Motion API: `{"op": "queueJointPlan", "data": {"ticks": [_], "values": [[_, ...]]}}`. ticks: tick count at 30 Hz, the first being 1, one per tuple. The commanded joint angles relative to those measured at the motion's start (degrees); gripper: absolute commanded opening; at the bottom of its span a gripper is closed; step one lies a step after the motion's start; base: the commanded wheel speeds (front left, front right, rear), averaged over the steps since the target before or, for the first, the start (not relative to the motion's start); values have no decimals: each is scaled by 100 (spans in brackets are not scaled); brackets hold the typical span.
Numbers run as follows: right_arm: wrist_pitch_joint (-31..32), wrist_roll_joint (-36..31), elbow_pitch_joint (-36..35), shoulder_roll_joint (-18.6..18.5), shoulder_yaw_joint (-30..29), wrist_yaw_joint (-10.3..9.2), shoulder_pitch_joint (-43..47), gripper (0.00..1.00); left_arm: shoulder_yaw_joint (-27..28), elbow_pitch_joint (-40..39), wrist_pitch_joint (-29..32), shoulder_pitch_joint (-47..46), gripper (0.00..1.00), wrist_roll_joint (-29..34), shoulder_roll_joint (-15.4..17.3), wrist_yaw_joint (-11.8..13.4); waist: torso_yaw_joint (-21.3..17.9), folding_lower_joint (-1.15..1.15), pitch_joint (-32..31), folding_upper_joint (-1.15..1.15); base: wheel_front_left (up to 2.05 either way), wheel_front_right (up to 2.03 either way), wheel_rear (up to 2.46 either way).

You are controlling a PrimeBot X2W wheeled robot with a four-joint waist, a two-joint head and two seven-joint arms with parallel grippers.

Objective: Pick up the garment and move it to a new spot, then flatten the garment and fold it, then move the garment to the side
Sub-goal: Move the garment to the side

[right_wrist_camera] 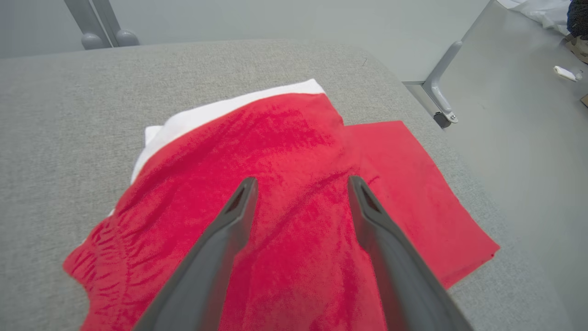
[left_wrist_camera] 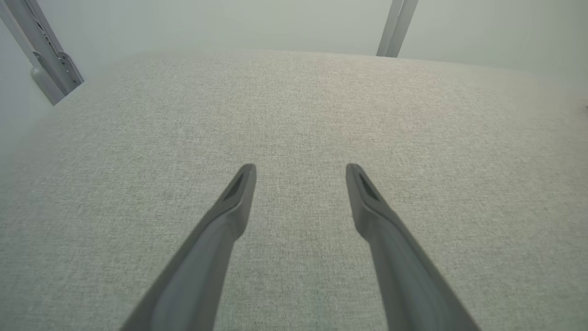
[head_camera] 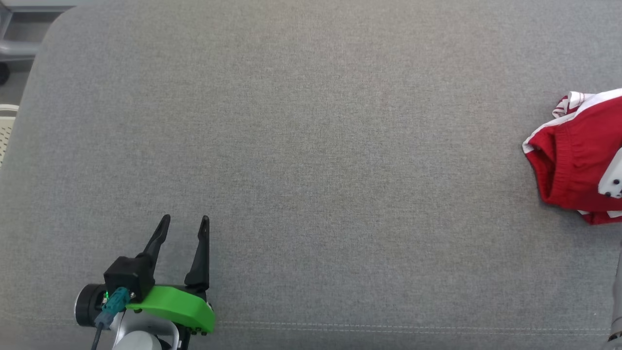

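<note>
The garment (head_camera: pixel 573 155) is red with white trim and lies folded at the right edge of the grey surface (head_camera: pixel 311 146), partly cut off by the head view. In the right wrist view the garment (right_wrist_camera: pixel 285 184) spreads under my right gripper (right_wrist_camera: pixel 301 184), whose two fingers stand apart just above the cloth with nothing between them. A pale part of the right arm (head_camera: pixel 613 180) shows over the garment. My left gripper (head_camera: pixel 187 222) rests open at the lower left, far from the garment; the left gripper (left_wrist_camera: pixel 301 171) hovers over bare fabric.
The grey padded surface ends in a rounded corner beyond the garment (right_wrist_camera: pixel 367 59), with floor and a metal frame leg (right_wrist_camera: pixel 441 92) past it. Frame bars (left_wrist_camera: pixel 46 64) stand beyond the far edge. A seam (head_camera: pixel 388 326) runs along the near edge.
</note>
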Motion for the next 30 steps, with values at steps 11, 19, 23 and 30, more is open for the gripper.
{"op": "queueJointPlan", "data": {"ticks": [11, 19, 23, 30], "values": [[-865, 1681, -700, 283, 1107, -10, 1269, 100, 613, 95, -47, 400, 100, -655, -373, 412, 62, 0, -1020, 0, 0, 0, 0], [-1043, 2390, -1536, 623, 1633, -10, 2327, 100, 715, 296, 73, 479, 100, -960, -449, 363, 251, 0, -1561, 0, 0, 0, 0], [-1074, 2570, -1870, 745, 1730, -10, 2640, 100, 726, 375, 123, 447, 100, -1025, -446, 332, 314, 0, -1663, 0, 0, 0, 0], [-1143, 3101, -2282, 835, 2239, -9, 3167, 100, 747, 481, 90, 508, 100, -1168, -368, 110, 308, 0, -1899, 0, 0, 0, 0]]}}
